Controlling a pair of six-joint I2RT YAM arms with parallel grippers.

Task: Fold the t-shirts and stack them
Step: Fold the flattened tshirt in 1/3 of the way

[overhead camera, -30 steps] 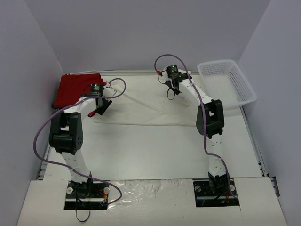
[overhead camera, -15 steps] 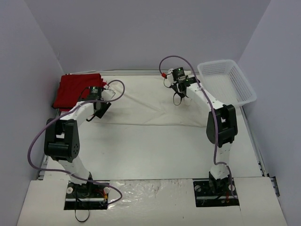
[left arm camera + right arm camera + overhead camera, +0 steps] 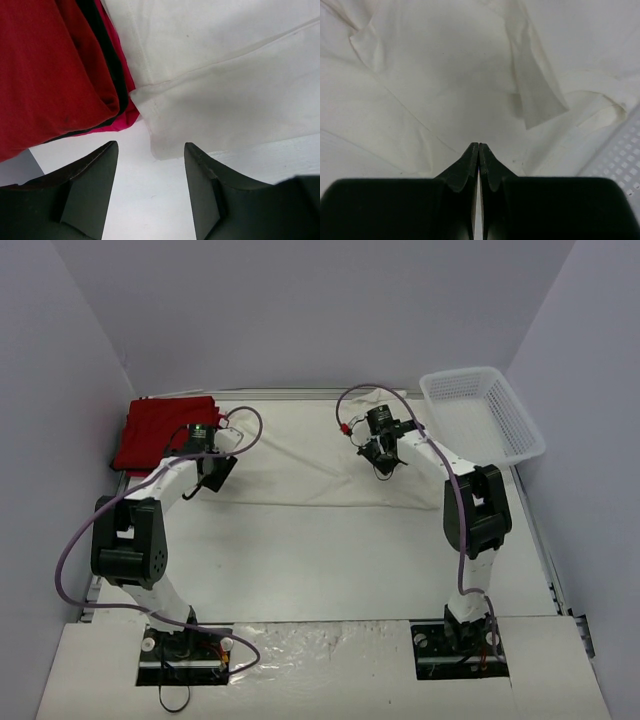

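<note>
The cream-white t-shirt [image 3: 300,465] lies spread across the far half of the table, with wrinkles near its right side. The red t-shirts [image 3: 160,428] lie folded in a stack at the far left. My left gripper [image 3: 203,482] is open and empty, low over the white shirt's near left corner [image 3: 156,145], right beside the red stack [image 3: 50,75]. In the left wrist view the gripper [image 3: 150,155] has that corner just ahead of its tips. My right gripper [image 3: 380,460] is shut, empty as far as I can see, over the shirt's wrinkled cloth [image 3: 445,90]; it shows in its wrist view [image 3: 479,146].
The white mesh basket [image 3: 485,420] stands at the far right; its edge shows in the right wrist view [image 3: 620,160]. The walls close in on the left, back and right. Bare table [image 3: 320,560] lies in front of the shirt.
My right gripper has moved from the shirt's far edge toward me and slightly right, over the cloth. My left arm's elbow has swung left; its gripper stays near the shirt's corner.
</note>
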